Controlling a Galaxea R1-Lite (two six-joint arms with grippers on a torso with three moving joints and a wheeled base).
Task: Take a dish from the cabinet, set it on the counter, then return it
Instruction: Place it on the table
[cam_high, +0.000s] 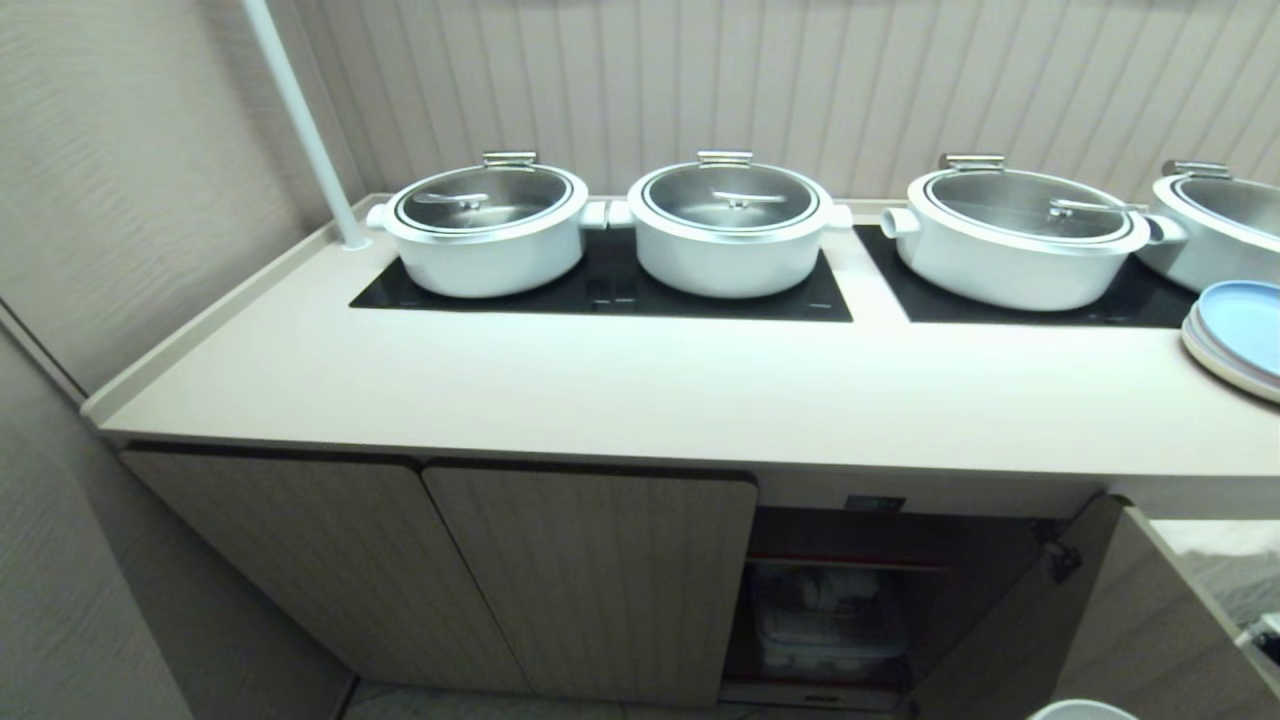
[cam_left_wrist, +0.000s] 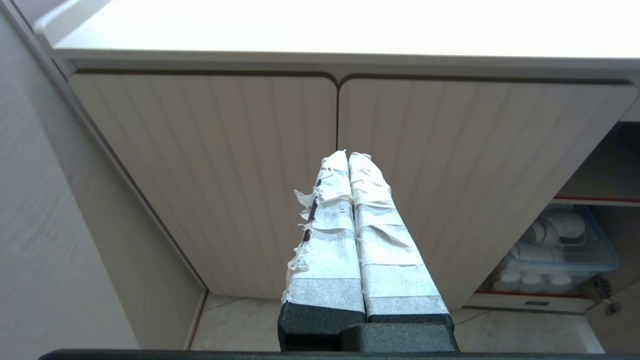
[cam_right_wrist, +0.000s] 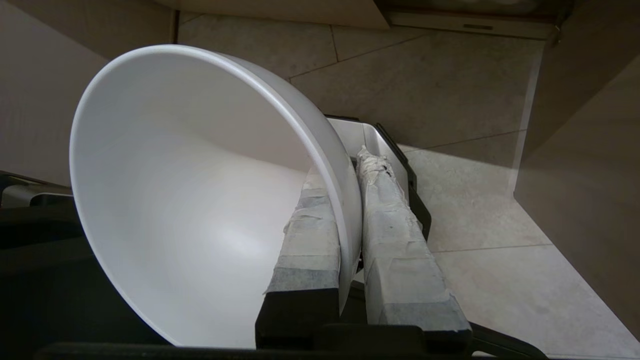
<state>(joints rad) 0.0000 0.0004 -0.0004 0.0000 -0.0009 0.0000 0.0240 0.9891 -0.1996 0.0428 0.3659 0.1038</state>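
Grey floor tiles (cam_right_wrist: 450, 90) fill the right wrist view's background, and right up close the right gripper (cam_right_wrist: 350, 200) has its taped jaws clamped on the rim of the dish (cam_right_wrist: 200, 200), one finger inside the white bowl and one outside, the bowl tipped on edge above the floor. Over on the left wrist view, the left gripper (cam_left_wrist: 348, 160) has its taped jaws pressed together on nothing, pointing at the closed ribbed doors of the cabinet (cam_left_wrist: 225, 175). Lower right of the head view, one door hangs open on a bin (cam_high: 830, 625) of white crockery. Above, the counter (cam_high: 640, 390) carries white pots (cam_high: 728, 235) on black cooktop panels, plates (cam_high: 1240, 335) stacked at the right edge.
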